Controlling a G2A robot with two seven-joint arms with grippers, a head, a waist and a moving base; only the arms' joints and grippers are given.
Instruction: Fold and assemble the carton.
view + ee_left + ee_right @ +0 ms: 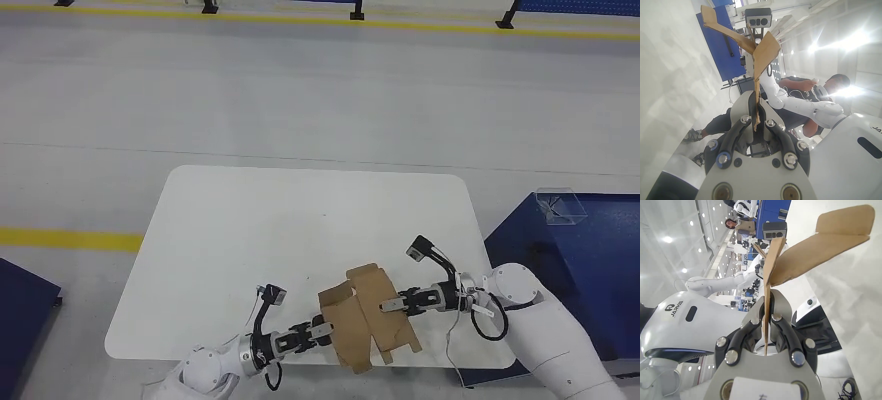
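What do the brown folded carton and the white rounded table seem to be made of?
The brown folded carton is probably corrugated cardboard with a matte finish: its raw cut edges look thick and its corners are ragged. The white rounded table has a smooth, even top, perhaps laminate or painted board; its core is hidden.

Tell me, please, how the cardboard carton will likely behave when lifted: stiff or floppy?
The carton probably feels light: the left gripper and right gripper each pinch one thin edge. Its panels look flat, so likely stiff, but flaps splay at the creases, so it may hinge and flop there.
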